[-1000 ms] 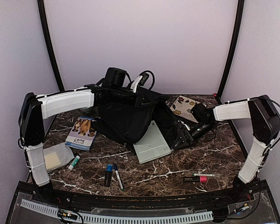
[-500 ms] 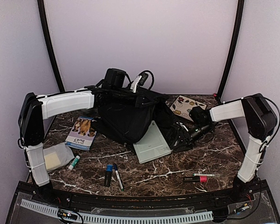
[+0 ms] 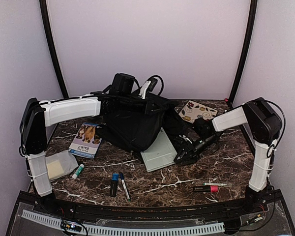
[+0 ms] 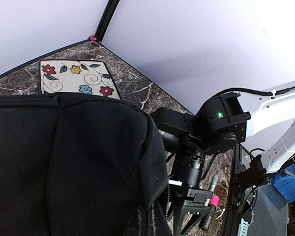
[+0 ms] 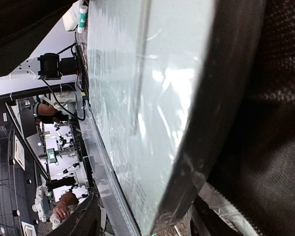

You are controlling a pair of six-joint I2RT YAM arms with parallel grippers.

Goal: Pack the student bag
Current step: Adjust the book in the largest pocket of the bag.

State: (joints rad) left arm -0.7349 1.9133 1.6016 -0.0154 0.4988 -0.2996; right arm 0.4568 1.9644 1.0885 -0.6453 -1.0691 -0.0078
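Observation:
The student bag (image 3: 132,125), a big black fabric backpack, sits mid-table with its top rim pulled up and taut. My left gripper (image 3: 146,107) is shut on that rim; in the left wrist view its closed fingertips show at the bottom, pinching the black fabric (image 4: 64,162). A pale green book (image 3: 159,150) lies half under the bag's mouth. My right gripper (image 3: 183,156) is low at the book's right corner. In the right wrist view it (image 5: 142,221) is open, its dark fingers (image 5: 83,216) standing wide on either side of the green book (image 5: 147,98) and the bag's black edge (image 5: 226,88).
A flowered notebook (image 3: 196,112) lies behind the right arm. A dog-cover book (image 3: 86,139), a bagged pale pad (image 3: 56,166) and a green-capped stick (image 3: 78,171) are on the left. Two blue-capped markers (image 3: 118,184) and a pink marker (image 3: 206,188) lie near the front.
My right gripper has slid left and down to the green book's corner, and its jaws have narrowed somewhat. The left arm and the bag have stayed put.

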